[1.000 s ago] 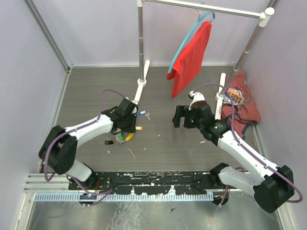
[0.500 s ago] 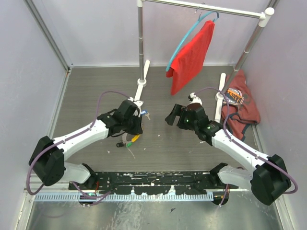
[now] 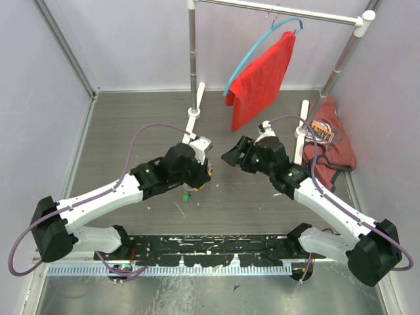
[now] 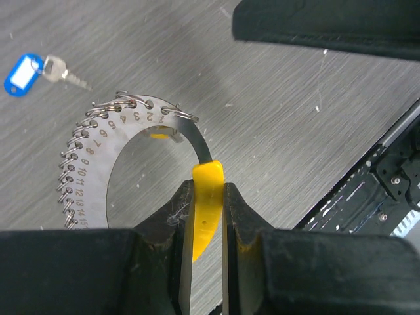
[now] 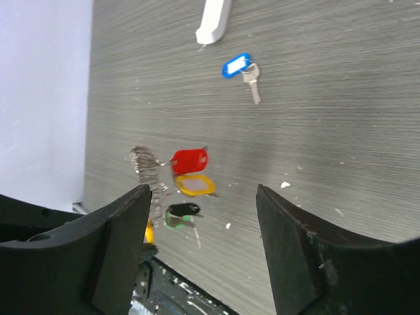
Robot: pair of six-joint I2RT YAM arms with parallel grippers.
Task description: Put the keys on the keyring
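Note:
In the left wrist view my left gripper (image 4: 207,190) is shut on the yellow-orange section (image 4: 207,203) of the keyring (image 4: 115,128), a grey numbered loop edged with small wire rings, held above the table. In the right wrist view red (image 5: 190,161), yellow (image 5: 195,185), black (image 5: 182,210) and green (image 5: 172,222) tags hang on the ring. A blue-tagged key (image 4: 23,72) lies loose on the table and also shows in the right wrist view (image 5: 236,65). My right gripper (image 5: 202,193) is open and empty, just right of my left gripper (image 3: 202,172) in the top view (image 3: 228,156).
A clothes rack stands at the back, with a red shirt (image 3: 262,72) on a light-blue hanger and white feet (image 3: 190,121). A dark red garment (image 3: 328,141) lies at the right wall. The black base rail (image 3: 216,246) runs along the near edge.
My left arm has lifted the keyring off the table and swung right towards the centre. My right gripper has moved left and turned towards it. The shirt has swayed.

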